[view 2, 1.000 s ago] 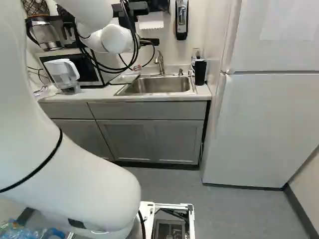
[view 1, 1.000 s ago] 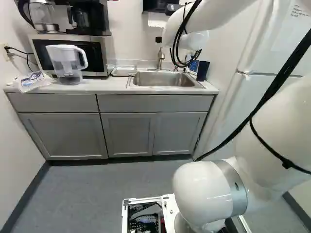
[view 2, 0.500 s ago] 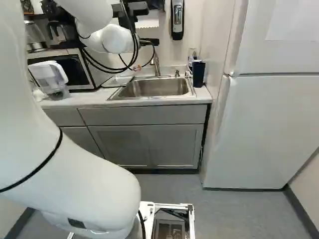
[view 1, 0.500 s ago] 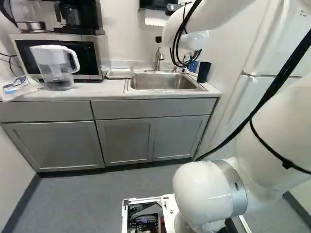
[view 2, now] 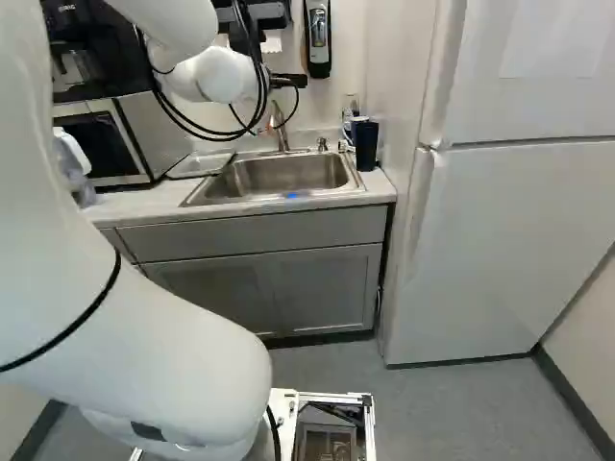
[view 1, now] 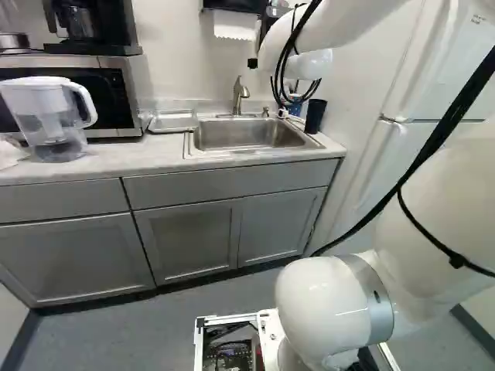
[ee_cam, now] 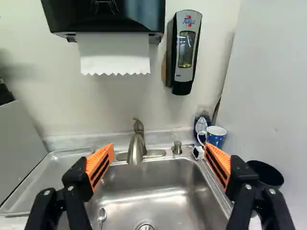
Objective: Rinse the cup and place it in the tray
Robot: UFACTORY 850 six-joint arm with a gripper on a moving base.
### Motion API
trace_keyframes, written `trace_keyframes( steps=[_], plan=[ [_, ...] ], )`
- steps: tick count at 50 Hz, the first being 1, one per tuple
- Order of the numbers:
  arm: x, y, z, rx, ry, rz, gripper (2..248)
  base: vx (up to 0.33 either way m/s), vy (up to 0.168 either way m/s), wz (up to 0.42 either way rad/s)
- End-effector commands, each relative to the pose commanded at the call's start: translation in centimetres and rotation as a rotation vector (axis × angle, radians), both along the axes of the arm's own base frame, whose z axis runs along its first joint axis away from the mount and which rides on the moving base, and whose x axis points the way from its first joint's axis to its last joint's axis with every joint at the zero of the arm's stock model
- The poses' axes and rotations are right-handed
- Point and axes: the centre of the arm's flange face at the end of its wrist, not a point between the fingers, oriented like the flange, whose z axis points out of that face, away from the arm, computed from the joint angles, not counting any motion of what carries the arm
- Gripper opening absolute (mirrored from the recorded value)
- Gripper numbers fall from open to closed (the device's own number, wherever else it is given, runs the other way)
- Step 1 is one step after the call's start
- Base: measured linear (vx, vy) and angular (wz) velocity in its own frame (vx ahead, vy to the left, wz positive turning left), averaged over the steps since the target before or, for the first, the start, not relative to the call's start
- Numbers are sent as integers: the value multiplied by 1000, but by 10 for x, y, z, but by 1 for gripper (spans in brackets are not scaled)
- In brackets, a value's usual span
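In the right base view my gripper [view 2: 288, 81] shows only as a black part beside the arm's cables. The wrist view shows the gripper [ee_cam: 157, 165] open, its orange pads wide apart above the sink [ee_cam: 158, 191] and nothing between them. A blue patterned cup [ee_cam: 216, 137] with a white handle stands on the counter behind the sink's corner, just beyond one finger. A dark tumbler [ee_cam: 265, 173] is partly hidden by that finger. The shallow tray [view 1: 173, 120] lies on the counter left of the sink in the left base view.
A faucet [ee_cam: 136, 143] rises behind the basin; a spoon [ee_cam: 101, 215] lies inside. Above are a paper towel dispenser [ee_cam: 108, 17] and a soap dispenser [ee_cam: 185, 52]. A pitcher [view 1: 50, 116] stands before the microwave [view 1: 112, 97]. The fridge [view 2: 509, 230] borders the right side.
The base has driven closer to the counter and turned somewhat, so counter, sink and pitcher look larger and stand further left. The arm keeps its pose against its lowest joint.
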Motion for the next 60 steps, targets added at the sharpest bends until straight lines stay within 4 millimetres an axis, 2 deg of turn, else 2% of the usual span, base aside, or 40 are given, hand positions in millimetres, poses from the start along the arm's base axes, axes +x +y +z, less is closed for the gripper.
trace_keyframes(
  steps=[44,60],
  plan=[
    [0,0,0,0,0,0,247,118,57,-28],
    [0,0,0,0,0,0,247,4,3,0]
  ],
)
